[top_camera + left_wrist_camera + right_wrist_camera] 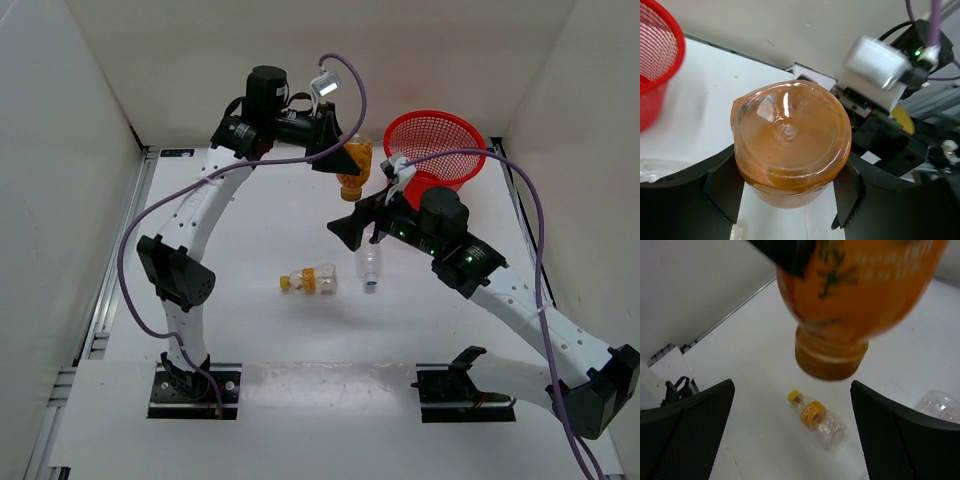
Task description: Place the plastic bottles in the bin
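Note:
My left gripper (343,155) is shut on the stubby orange-tinted bottle (357,172) and holds it cap down in the air, just left of the red mesh bin (437,148). In the left wrist view the fingers (724,187) clamp the bottle (790,145) just under its base, and the bin (657,60) is at the upper left. My right gripper (352,226) is open and empty below the held bottle. The yellow-capped bottle (310,281) and the slim blue-capped bottle (371,268) lie on the table. The right wrist view shows the orange bottle (850,295) overhead and the yellow-capped one (817,415) between its open fingers (695,430).
White walls close in the table on the left, back and right. The right arm's wrist (890,70) is close to the front right of the held bottle. Purple cables (350,80) loop above both arms. The clear slim bottle (940,405) lies at the right edge of the right wrist view.

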Available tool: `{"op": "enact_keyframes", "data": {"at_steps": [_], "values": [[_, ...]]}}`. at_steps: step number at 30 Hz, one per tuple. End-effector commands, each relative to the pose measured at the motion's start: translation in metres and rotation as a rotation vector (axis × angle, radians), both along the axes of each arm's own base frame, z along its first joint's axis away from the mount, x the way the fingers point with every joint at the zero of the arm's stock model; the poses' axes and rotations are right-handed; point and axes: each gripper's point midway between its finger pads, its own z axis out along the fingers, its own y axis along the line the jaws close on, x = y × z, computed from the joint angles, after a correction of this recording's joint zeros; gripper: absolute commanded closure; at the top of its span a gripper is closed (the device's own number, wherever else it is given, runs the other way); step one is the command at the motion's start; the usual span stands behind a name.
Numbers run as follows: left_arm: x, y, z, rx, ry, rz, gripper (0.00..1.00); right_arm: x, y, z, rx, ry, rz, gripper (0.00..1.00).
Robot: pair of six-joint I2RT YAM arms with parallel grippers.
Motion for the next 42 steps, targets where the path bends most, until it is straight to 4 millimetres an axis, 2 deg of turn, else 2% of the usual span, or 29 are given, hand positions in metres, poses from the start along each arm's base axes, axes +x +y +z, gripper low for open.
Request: {"op": "enact_keyframes", "data": {"at_steps": [1,3,5,6,7,10,12,17,19,21,23,24,25,27,29,30,31,32,33,34,35,38,40,42], "values": [[-0.019,0.007,0.002,-0.005,0.057,-0.065,0.88,0.010,-0.007,0.055,0.090,-0.173,-0.065,0.00],[-0.024,0.005,0.005,-0.011,0.038,-0.075,0.87,0.011,-0.007,0.058,0.097,-0.181,-0.075,0.00],[-0.028,0.006,0.006,-0.016,0.042,-0.097,0.87,0.019,-0.010,0.054,0.087,-0.174,-0.117,0.05],[-0.026,0.006,-0.002,-0.005,0.065,-0.097,0.87,0.022,-0.012,0.054,0.086,-0.174,-0.134,0.08],[-0.026,0.005,-0.007,0.001,0.079,-0.097,0.87,0.024,-0.013,0.060,0.103,-0.191,-0.147,0.17],[-0.031,0.003,-0.013,0.012,0.101,-0.107,0.87,0.023,-0.011,0.058,0.111,-0.185,-0.139,0.28],[-0.037,0.001,-0.013,0.010,0.103,-0.126,0.86,0.029,-0.010,0.054,0.106,-0.169,-0.148,0.30],[-0.039,0.002,-0.013,0.011,0.106,-0.129,0.86,0.031,-0.006,0.067,0.136,-0.171,-0.130,0.38],[-0.038,0.001,-0.011,0.008,0.100,-0.130,0.86,0.035,0.000,0.059,0.117,-0.151,-0.119,0.42],[-0.043,-0.001,-0.007,0.001,0.091,-0.148,0.86,0.039,-0.001,0.056,0.116,-0.138,-0.129,0.52],[-0.042,-0.001,-0.010,0.005,0.100,-0.147,0.85,0.037,0.005,0.056,0.136,-0.120,-0.099,0.66],[-0.042,-0.001,-0.016,0.013,0.115,-0.147,0.83,0.039,0.002,0.056,0.135,-0.121,-0.108,0.83],[-0.043,0.000,-0.017,0.013,0.109,-0.148,0.81,0.041,0.004,0.057,0.142,-0.112,-0.109,0.91],[-0.045,0.001,-0.017,0.010,0.096,-0.150,0.70,0.041,0.004,0.060,0.149,-0.120,-0.109,1.00],[-0.040,0.000,-0.020,0.014,0.053,-0.114,0.58,0.041,0.004,0.060,0.149,-0.120,-0.109,1.00],[-0.040,0.001,-0.018,0.016,0.036,-0.101,0.48,0.041,0.004,0.065,0.157,-0.128,-0.109,1.00],[-0.031,0.002,-0.020,0.023,0.016,-0.063,0.42,0.042,0.003,0.062,0.148,-0.119,-0.119,1.00],[-0.030,0.003,-0.020,0.024,-0.014,-0.051,0.37,0.042,0.003,0.062,0.148,-0.119,-0.119,1.00],[-0.031,0.005,-0.021,0.026,-0.028,-0.041,0.27,0.043,0.002,0.062,0.148,-0.120,-0.129,1.00],[-0.024,0.008,-0.023,0.035,-0.033,-0.013,0.23,0.041,0.000,0.066,0.155,-0.127,-0.129,1.00],[-0.026,0.009,-0.023,0.034,-0.045,-0.015,0.20,0.038,-0.001,0.071,0.163,-0.135,-0.131,1.00],[-0.020,0.012,-0.025,0.046,-0.041,0.016,0.10,0.039,-0.003,0.062,0.157,-0.129,-0.145,1.00],[-0.016,0.012,-0.028,0.060,-0.037,0.039,0.08,0.038,-0.005,0.063,0.169,-0.126,-0.155,1.00],[-0.014,0.012,-0.030,0.066,-0.052,0.046,0.03,0.038,-0.005,0.063,0.175,-0.119,-0.155,1.00]]}}
